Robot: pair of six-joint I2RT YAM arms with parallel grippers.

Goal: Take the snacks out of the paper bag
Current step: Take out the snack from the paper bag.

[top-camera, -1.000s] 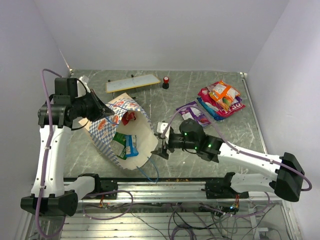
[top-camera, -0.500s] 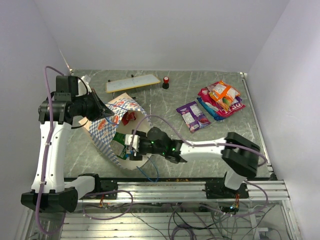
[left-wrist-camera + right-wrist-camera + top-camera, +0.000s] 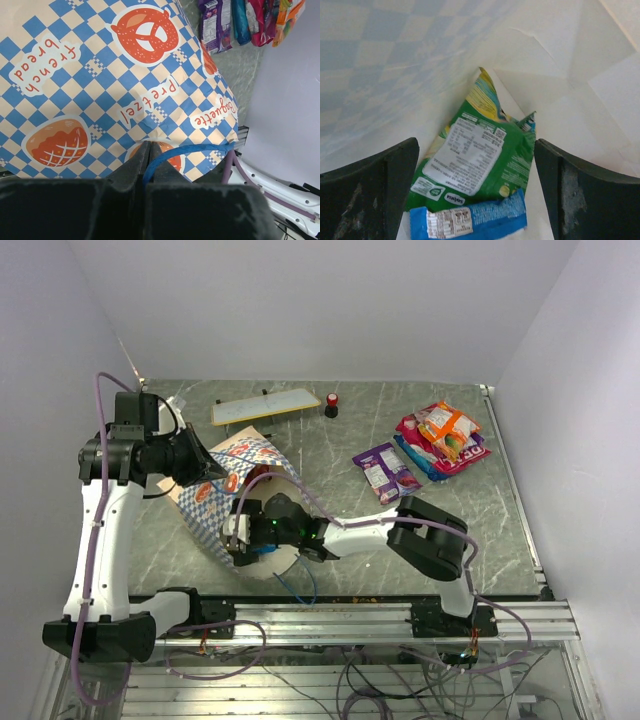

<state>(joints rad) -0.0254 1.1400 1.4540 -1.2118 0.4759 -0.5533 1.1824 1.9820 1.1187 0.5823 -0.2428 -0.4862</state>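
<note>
The blue-and-white checkered paper bag [image 3: 215,485] lies on its side at the left, mouth toward the right. My left gripper [image 3: 205,472] is shut on its blue cord handle [image 3: 192,150] and holds the top edge up. My right gripper [image 3: 240,532] is open and reaches inside the bag. In the right wrist view a green packet [image 3: 475,165] and a blue packet [image 3: 470,220] on top of it lie between the open fingers [image 3: 367,185] on the cream lining [image 3: 560,65]. More snacks lie outside: a purple packet [image 3: 386,470] and a pile of orange, magenta and blue packets [image 3: 445,436].
A flat white yellow-edged board [image 3: 265,405] and a small red-and-black knob [image 3: 331,404] sit at the back of the table. The second blue handle [image 3: 297,585] hangs near the front rail. The table's right edge runs past the packet pile.
My right arm has swung left from beside the bag's mouth and pushed its gripper into the bag. The left gripper keeps holding the handle, nearly still.
</note>
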